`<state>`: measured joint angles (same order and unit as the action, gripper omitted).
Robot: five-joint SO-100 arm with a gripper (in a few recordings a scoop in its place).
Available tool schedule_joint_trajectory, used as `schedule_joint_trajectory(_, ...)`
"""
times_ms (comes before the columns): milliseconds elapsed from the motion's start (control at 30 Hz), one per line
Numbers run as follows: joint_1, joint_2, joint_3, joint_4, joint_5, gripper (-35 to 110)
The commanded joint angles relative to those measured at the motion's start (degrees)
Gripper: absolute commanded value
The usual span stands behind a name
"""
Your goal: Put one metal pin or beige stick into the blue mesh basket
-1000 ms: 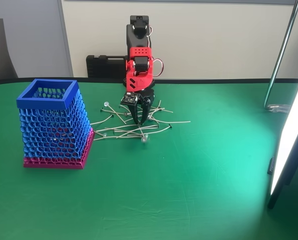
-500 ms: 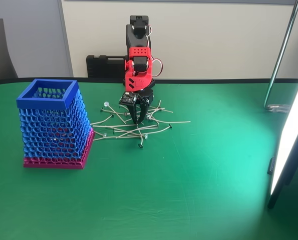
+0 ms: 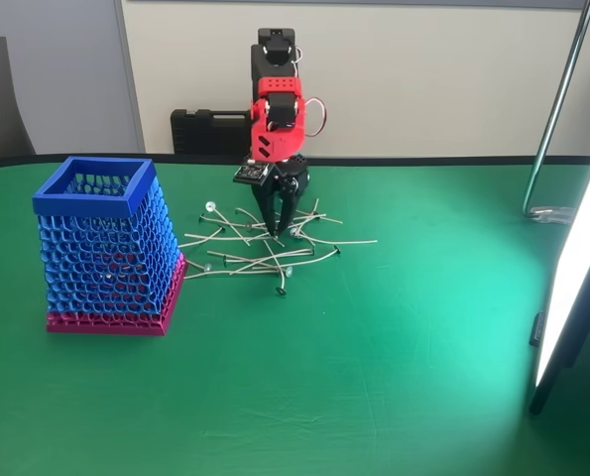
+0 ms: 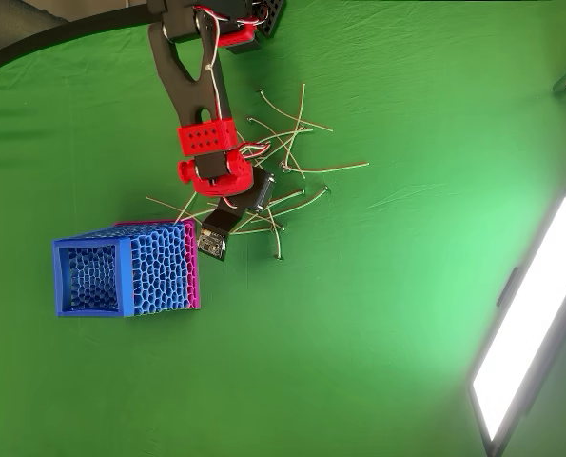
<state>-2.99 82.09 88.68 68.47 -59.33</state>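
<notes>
The blue mesh basket point(image 3: 94, 196) with a pink base stands upright on the green table at the left; from overhead the basket point(image 4: 92, 276) sits left of the arm's wrist. My red and black gripper point(image 3: 276, 234) points straight down over a loose heap of thin beige sticks point(image 3: 237, 257), well right of the basket. Its fingers meet at the tips, shut on the right end of one beige stick point(image 3: 277, 268), which stretches out to the left. Overhead, that stick point(image 4: 276, 238) juts out from between the fingertips, which are in plain view.
More sticks point(image 4: 294, 143) lie scattered behind and right of the gripper. A black case point(image 3: 207, 131) stands against the back wall. A bright light panel point(image 3: 572, 278) leans at the right edge, with a metal pole point(image 3: 557, 109) behind it.
The gripper's fingers have come together on a stick in the heap and the gripper has risen a little.
</notes>
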Motion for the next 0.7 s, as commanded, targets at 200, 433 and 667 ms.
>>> schedule_joint_trajectory(200,-2.37,8.09,-5.01,5.01,4.57,1)
schedule_joint_trajectory(433,-4.66,14.77,-5.54,6.42,8.53,1)
schedule_joint_trajectory(667,-6.15,24.17,-9.23,12.22,13.89,1)
